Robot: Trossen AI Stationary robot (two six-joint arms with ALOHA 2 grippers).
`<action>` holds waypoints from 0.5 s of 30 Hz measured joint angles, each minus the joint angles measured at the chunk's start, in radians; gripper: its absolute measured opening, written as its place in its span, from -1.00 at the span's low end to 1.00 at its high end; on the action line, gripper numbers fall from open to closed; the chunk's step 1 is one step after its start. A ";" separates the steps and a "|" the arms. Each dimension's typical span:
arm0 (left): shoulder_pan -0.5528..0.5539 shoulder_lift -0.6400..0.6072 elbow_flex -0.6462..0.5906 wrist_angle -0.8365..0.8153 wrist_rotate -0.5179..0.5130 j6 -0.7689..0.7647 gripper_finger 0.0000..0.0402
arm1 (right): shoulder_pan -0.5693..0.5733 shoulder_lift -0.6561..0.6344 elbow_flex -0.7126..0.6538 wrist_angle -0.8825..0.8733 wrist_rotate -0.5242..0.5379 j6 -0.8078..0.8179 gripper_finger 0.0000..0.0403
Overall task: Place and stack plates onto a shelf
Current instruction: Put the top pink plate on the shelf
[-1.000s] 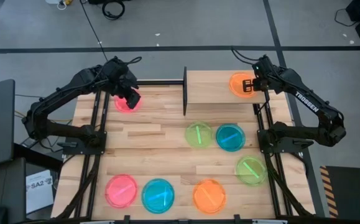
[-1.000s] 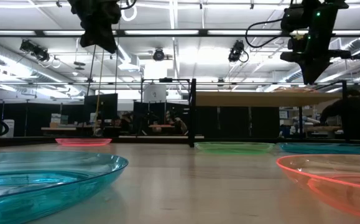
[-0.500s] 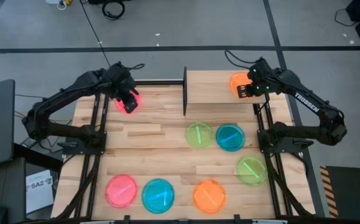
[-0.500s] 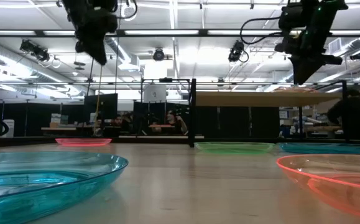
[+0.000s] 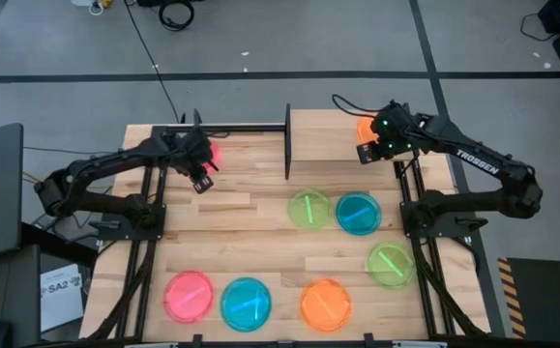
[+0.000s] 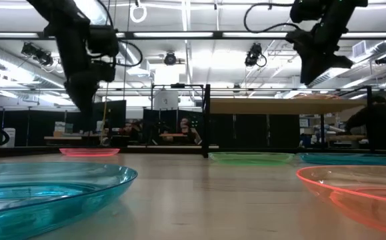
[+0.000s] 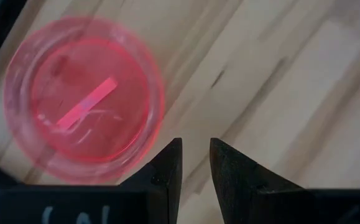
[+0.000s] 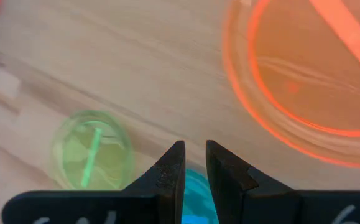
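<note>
Currently, your scene reads as follows.
Shelf [image 5: 333, 135]: upper centre-right of the high view, light board; one orange plate [image 5: 365, 127] lies on its right end, partly under the right arm.
Right gripper [image 5: 368, 152]: at the shelf's front edge, just left of that orange plate; jaws nearly closed, holding nothing. Its wrist view shows the plate's rim [image 8: 304, 81] beside the fingers, not between them.
Left gripper [image 5: 200, 180]: upper left of the high view, beside a pink plate [image 5: 209, 154] on the tabletop; jaws nearly closed and empty, plate [image 7: 83, 96] just off the fingertips.
Remaining plates: green [image 5: 309, 209] and blue [image 5: 359, 214] mid-table, green [image 5: 390, 263] at right, pink [image 5: 189, 295], blue [image 5: 247, 303] and orange [image 5: 325, 304] along the bottom.
Progress: one plate shelved, as you can judge; seven on the table.
Risk, left: jaws look wide enough to take the rim, but descending like this could push the pink plate away.
Risk, right: moving off low could clip the orange plate and slide it off the shelf.
Risk, stacking: slick plates may skate if released off-centre.
</note>
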 joint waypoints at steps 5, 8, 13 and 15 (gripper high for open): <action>0.000 0.000 -0.042 0.022 -0.043 0.000 -0.56 | 0.061 0.000 0.000 0.077 0.000 0.024 -0.65; 0.000 0.000 -0.053 0.042 -0.057 0.000 -0.56 | 0.092 0.000 0.000 0.121 0.000 0.024 -0.65; 0.001 0.000 -0.057 0.092 -0.060 0.000 -0.56 | 0.136 0.000 0.000 0.187 0.000 0.025 -0.65; 0.001 0.000 -0.057 0.119 -0.060 0.000 -0.56 | 0.151 0.000 0.000 0.203 0.000 0.025 -0.65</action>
